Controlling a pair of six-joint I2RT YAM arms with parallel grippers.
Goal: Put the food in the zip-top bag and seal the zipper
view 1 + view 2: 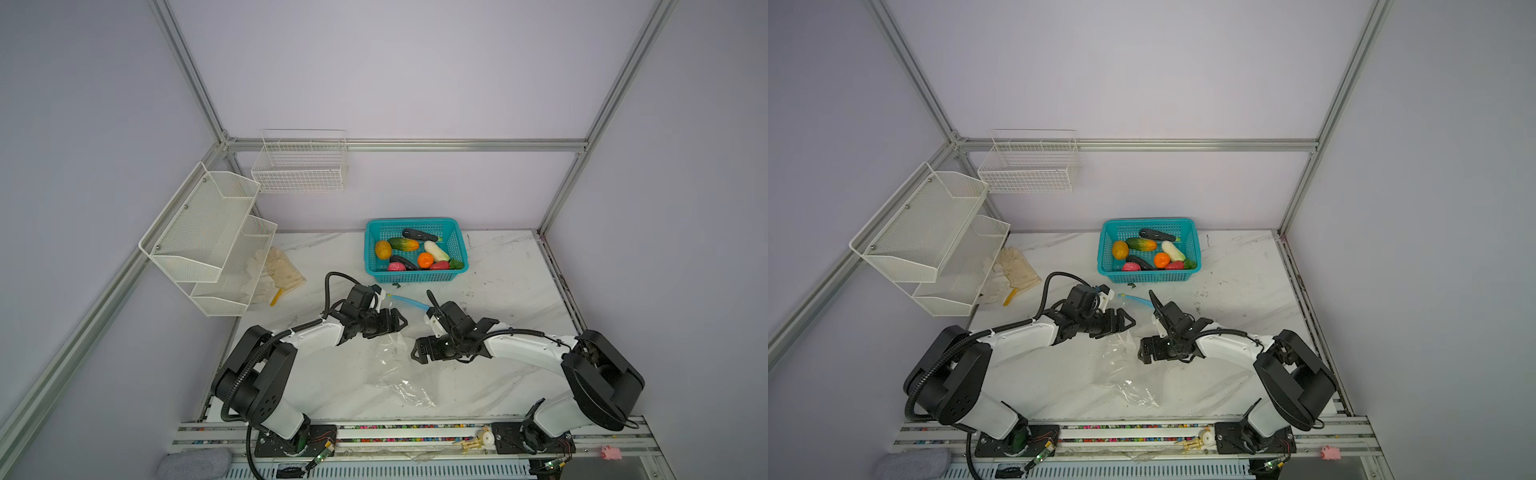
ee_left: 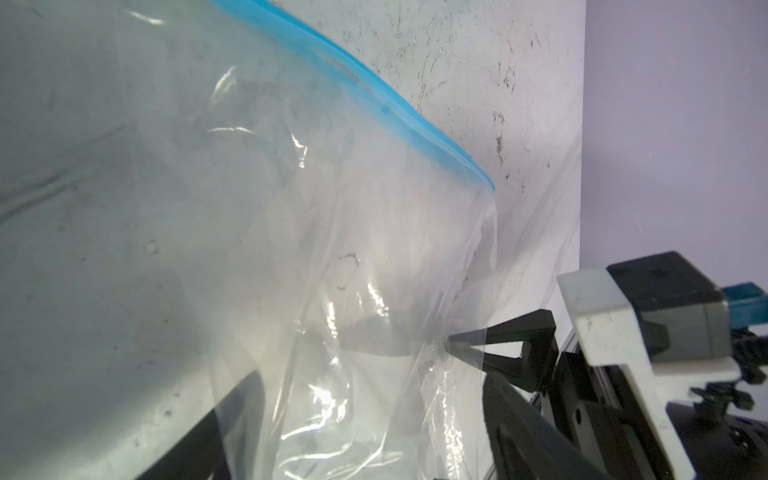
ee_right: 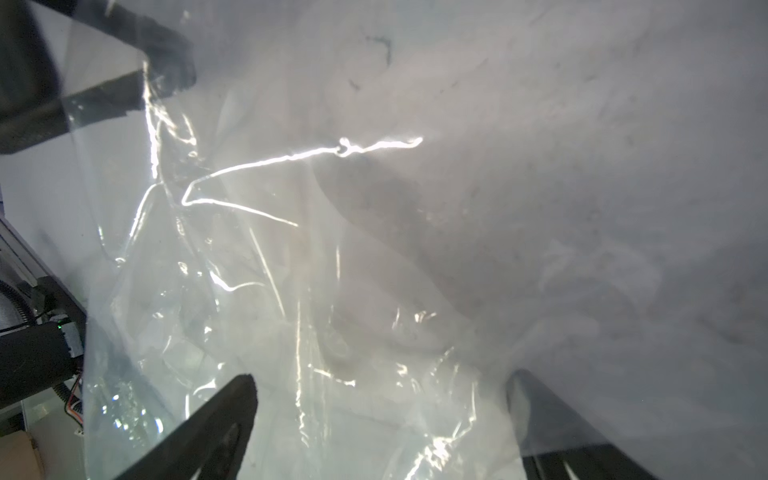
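Nearest, the left claw [image 1: 404, 322] and right claw [image 1: 414, 353] face each other, both with jaws spread wide. A crumpled clear bag [image 1: 399, 384] lies between them on the marble surface [image 1: 507, 299], its blue zipper [image 1: 406, 301] toward the rear. Toy food [image 1: 403, 244] sits in a teal basket [image 1: 415, 276] behind, apart from the bag.

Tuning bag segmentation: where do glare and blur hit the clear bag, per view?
Right wrist view: glare streaks across the clear crinkly zip-top bag, rest hazy. Left wrist view: film milky, light-blue zipper strip sharpest. In both top views it nearly vanishes on the white marbled tabletop; only creases glint.
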